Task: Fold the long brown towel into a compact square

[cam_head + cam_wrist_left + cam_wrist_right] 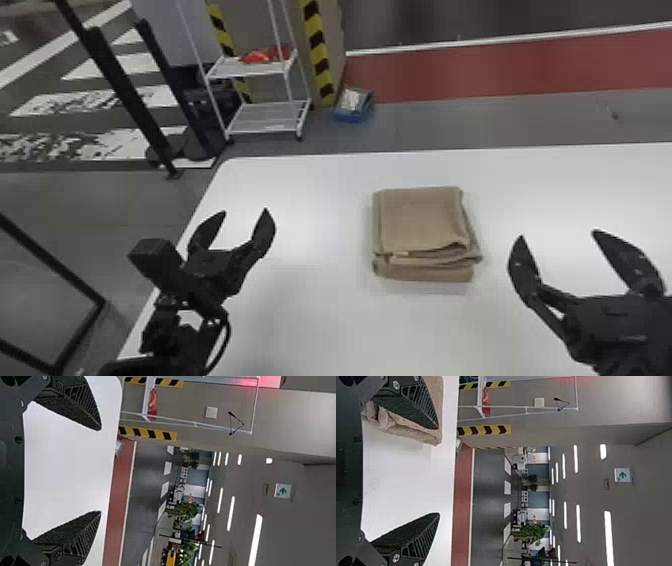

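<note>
Towel (pixel 420 220) lies folded on the table (pixel 310 200), left gripper (pixel 245 212) and right gripper (pixel 557 237) either side, both with fingers wide apart

White table (pixel 310 200); behind it, wheeled white rack (pixel 265 117), red floor strip (pixel 500 72).

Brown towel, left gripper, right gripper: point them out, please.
Brown towel (pixel 419 220): head view, on its top layer.
Left gripper (pixel 245 211): head view, midway between its open fingertips.
Right gripper (pixel 558 234): head view, midway between its open fingertips.
</note>
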